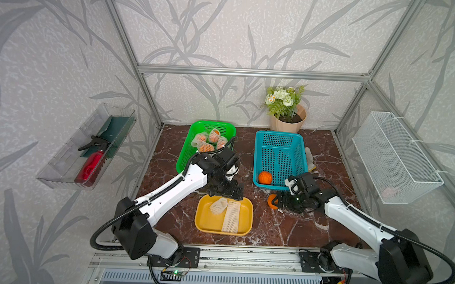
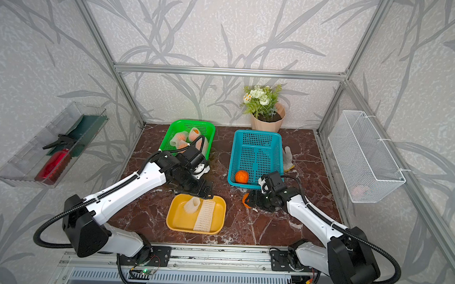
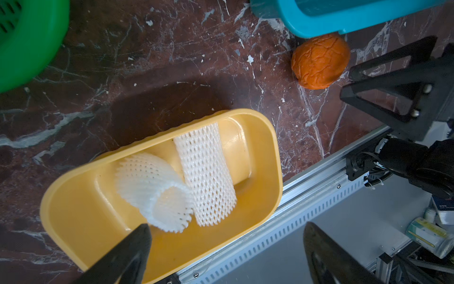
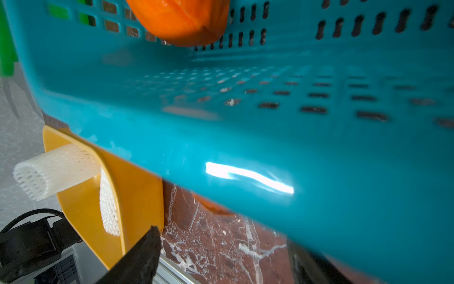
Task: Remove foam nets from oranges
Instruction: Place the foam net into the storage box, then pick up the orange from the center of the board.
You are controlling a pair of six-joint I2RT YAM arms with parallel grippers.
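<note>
Two foam nets lie in the yellow tray [image 1: 199, 220]: a rolled one [image 1: 218, 206] [image 3: 157, 186] and a flat one [image 1: 231, 216] [image 3: 204, 172]. My left gripper [image 1: 226, 194] [image 3: 227, 226] hovers open over the tray's far edge, with nothing in it. A bare orange [image 1: 271, 201] [image 3: 320, 61] rests on the table by the blue basket [image 1: 257, 159]. My right gripper [image 1: 278, 203] [image 4: 223, 238] stands open beside it, only marble between its fingers. Another bare orange [image 1: 265, 177] [image 4: 181, 22] sits in the blue basket. Several netted oranges [image 1: 206, 146] fill the green basket [image 1: 183, 156].
A flower pot [image 1: 288, 121] stands at the back. A white glove [image 1: 310, 158] lies right of the blue basket. A white wire basket [image 1: 397, 160] hangs on the right wall. A clear shelf with a red spray bottle [image 1: 91, 165] hangs on the left.
</note>
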